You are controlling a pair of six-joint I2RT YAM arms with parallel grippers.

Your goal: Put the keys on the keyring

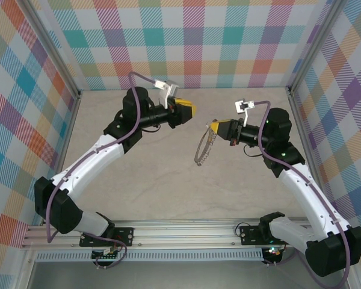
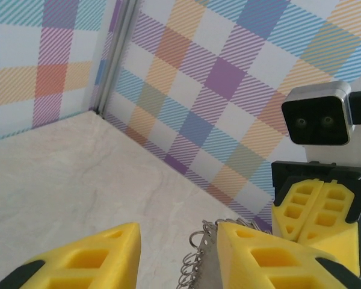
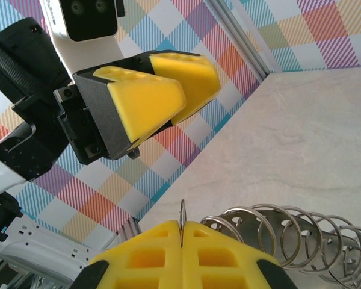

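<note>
Poised face to face above the table [image 1: 138, 180]: right gripper [image 1: 215, 127] pinched tight on the rim of the keyring [image 1: 204, 146], ring hanging edge-on, long axis running from the grip down toward the near edge. Left gripper [image 1: 189, 109] just beside it to the left, jaws partly apart with nothing between, wire loops [image 2: 195, 259] straight ahead; likely the free hand for threading.

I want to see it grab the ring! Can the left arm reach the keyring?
Probably yes. The right gripper holds the keyring up in the air, and the left gripper faces it, jaws apart, with nothing between them.
</note>
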